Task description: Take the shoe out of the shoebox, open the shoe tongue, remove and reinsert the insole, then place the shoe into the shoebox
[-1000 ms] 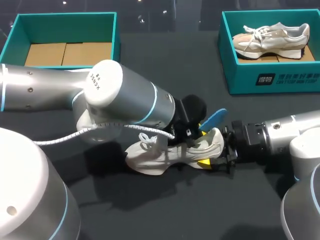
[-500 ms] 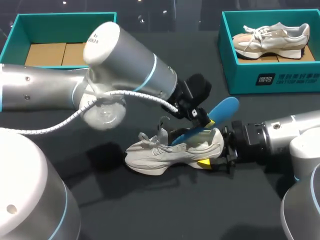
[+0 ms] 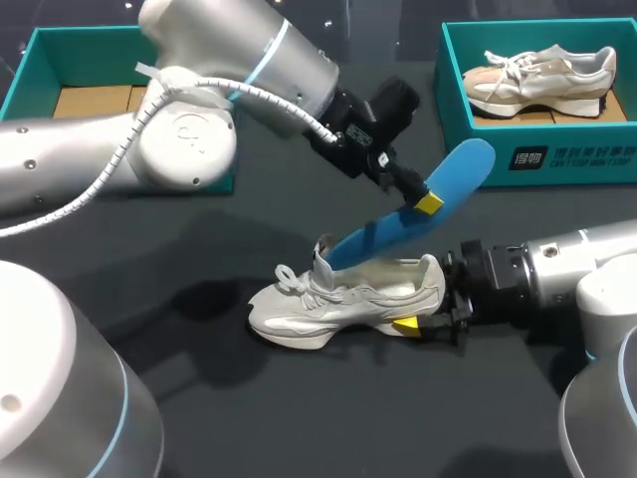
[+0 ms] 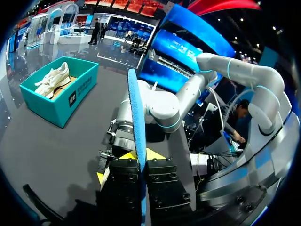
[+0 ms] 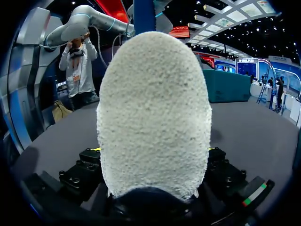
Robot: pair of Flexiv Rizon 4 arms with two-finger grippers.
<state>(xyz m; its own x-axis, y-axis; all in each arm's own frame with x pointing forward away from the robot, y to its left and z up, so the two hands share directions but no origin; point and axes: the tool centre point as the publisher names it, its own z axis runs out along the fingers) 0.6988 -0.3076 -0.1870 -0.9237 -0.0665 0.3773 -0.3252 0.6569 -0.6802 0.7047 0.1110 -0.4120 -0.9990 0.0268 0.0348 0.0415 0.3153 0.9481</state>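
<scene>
Head view: left hand (image 3: pixel 422 197) is up over the tabletop (image 3: pixel 299 418), its 2 fingers pinched shut on the blue insole (image 3: pixel 398 225), which slants down with its low end at the opening of the white shoe (image 3: pixel 338 299). The shoe sits mid-tabletop; right hand (image 3: pixel 436 304) seems clamped on its heel, far finger hidden

Big flat table (image 3: pixel 299 418) with a dark grey top, plain and smooth both near and far, a soft black shadow (image 3: pixel 204 299) lying on it left of the middle.
</scene>
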